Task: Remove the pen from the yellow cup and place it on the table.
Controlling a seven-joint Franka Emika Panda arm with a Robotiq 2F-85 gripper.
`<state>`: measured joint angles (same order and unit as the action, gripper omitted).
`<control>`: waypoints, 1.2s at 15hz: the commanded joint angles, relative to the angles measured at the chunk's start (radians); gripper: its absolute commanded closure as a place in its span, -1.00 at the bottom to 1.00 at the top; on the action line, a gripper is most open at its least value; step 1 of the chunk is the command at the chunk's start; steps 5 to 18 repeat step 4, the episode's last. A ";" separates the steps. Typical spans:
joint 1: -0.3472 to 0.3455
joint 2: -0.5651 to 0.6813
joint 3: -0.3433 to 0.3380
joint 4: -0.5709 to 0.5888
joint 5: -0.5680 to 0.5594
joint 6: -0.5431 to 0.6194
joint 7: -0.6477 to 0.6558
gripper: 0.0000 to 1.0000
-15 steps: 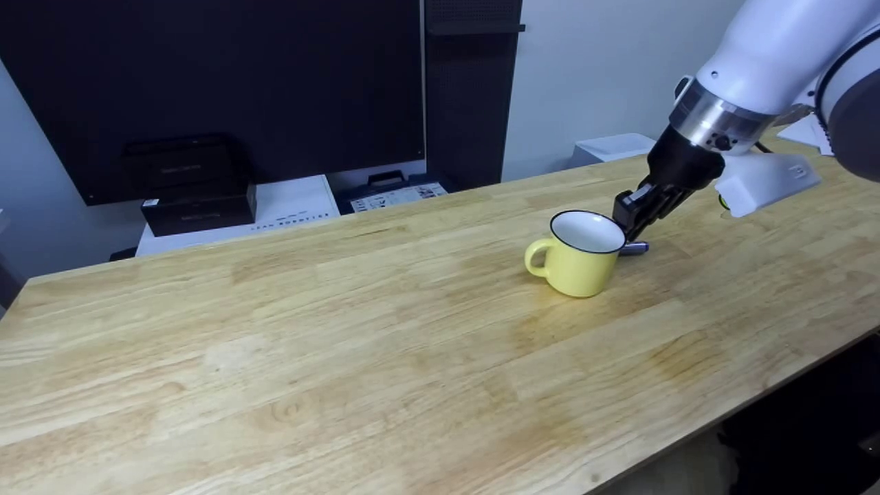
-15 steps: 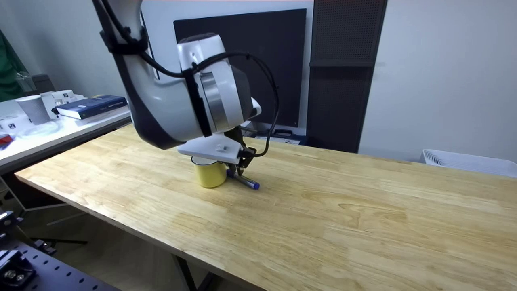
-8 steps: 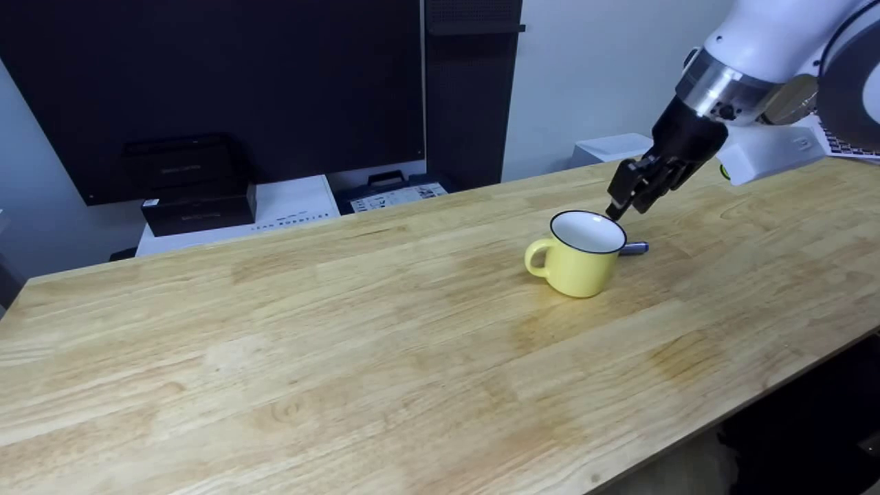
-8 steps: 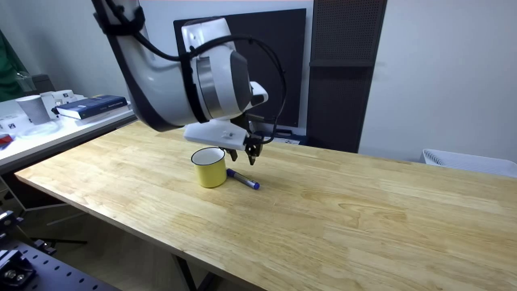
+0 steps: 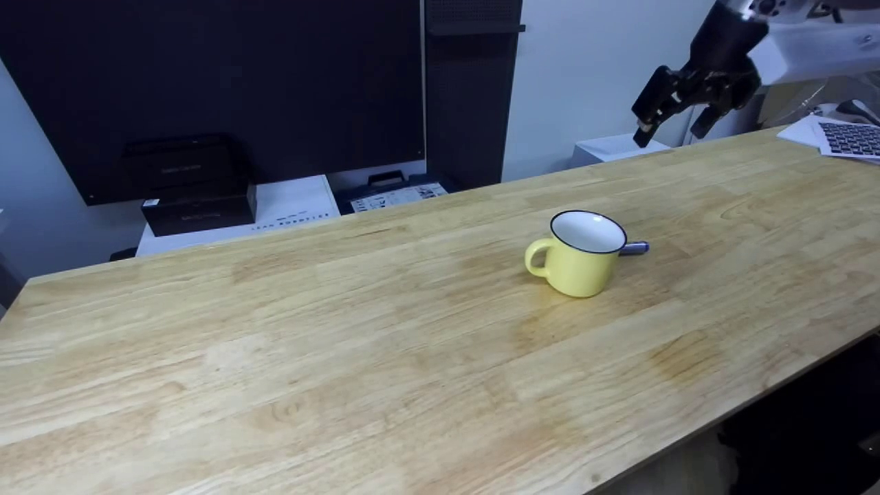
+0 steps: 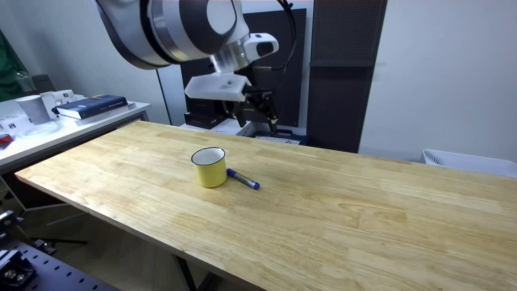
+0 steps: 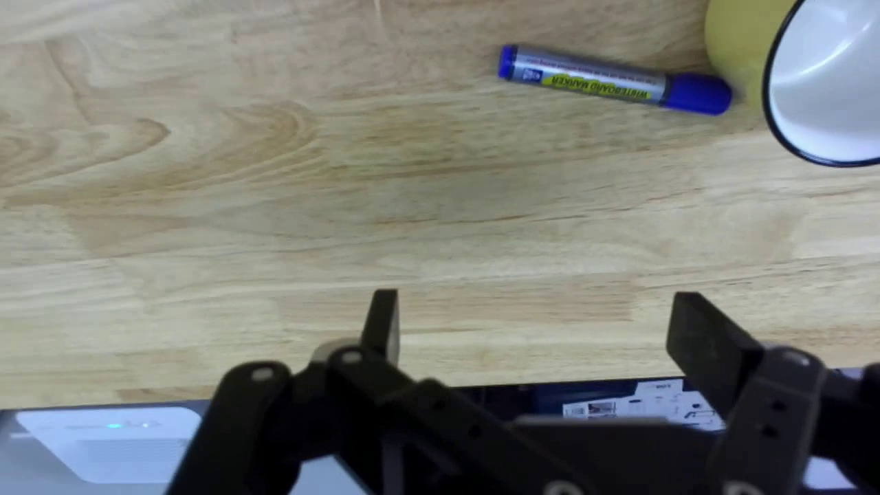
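Jaws of your gripper [image 7: 535,306] stand wide apart, gripping nothing. You have the pen [image 7: 612,78] well below them and off to one side, lying flat on the table [image 7: 206,240], one blue end just beside the yellow cup [image 6: 210,170], which stands upright, likewise lower than your jaws.

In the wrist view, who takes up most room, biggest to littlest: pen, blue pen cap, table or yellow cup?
1. Table
2. Yellow cup, even cut off by the edge
3. Pen
4. Blue pen cap
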<state>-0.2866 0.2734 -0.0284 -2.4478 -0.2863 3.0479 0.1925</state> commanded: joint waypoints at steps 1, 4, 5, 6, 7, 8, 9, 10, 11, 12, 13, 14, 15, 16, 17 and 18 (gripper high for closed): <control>0.139 -0.101 -0.106 -0.030 0.051 -0.187 0.045 -1.00; 0.168 -0.131 -0.105 -0.025 0.086 -0.308 0.032 -1.00; 0.168 -0.131 -0.105 -0.025 0.086 -0.308 0.032 -1.00; 0.168 -0.131 -0.105 -0.025 0.086 -0.308 0.032 -1.00; 0.168 -0.131 -0.105 -0.025 0.086 -0.308 0.032 -1.00; 0.168 -0.131 -0.105 -0.025 0.086 -0.308 0.032 -1.00; 0.168 -0.131 -0.105 -0.025 0.086 -0.308 0.032 -1.00; 0.168 -0.131 -0.105 -0.025 0.086 -0.308 0.032 -1.00; 0.168 -0.131 -0.105 -0.025 0.086 -0.308 0.032 -1.00; 0.168 -0.131 -0.105 -0.025 0.086 -0.308 0.032 -1.00; 0.168 -0.131 -0.105 -0.025 0.086 -0.308 0.032 -1.00; 0.168 -0.131 -0.105 -0.025 0.086 -0.308 0.032 -1.00; 0.168 -0.131 -0.105 -0.025 0.086 -0.308 0.032 -1.00; 0.168 -0.131 -0.105 -0.025 0.086 -0.308 0.032 -1.00; 0.168 -0.131 -0.105 -0.025 0.086 -0.308 0.032 -1.00; 0.168 -0.131 -0.105 -0.025 0.086 -0.308 0.032 -1.00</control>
